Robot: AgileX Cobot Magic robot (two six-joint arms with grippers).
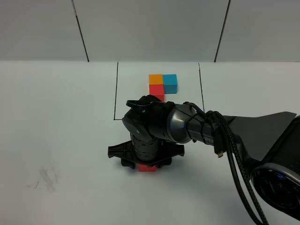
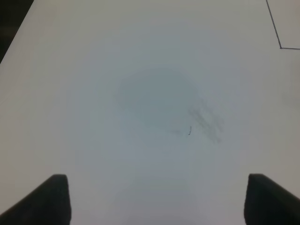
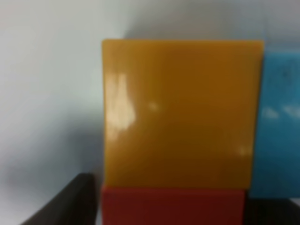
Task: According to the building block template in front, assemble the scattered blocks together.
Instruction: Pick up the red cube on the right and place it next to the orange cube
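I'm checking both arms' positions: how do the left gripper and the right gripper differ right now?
The left gripper hangs over bare table with nothing between its fingers; the right gripper is down over the blocks, its camera filled by orange, blue and red faces. The left's fingers are plainly spread; the right's are mostly hidden. Both have black fingers.

Glossy orange block (image 3: 180,112), matt table (image 1: 56,140)
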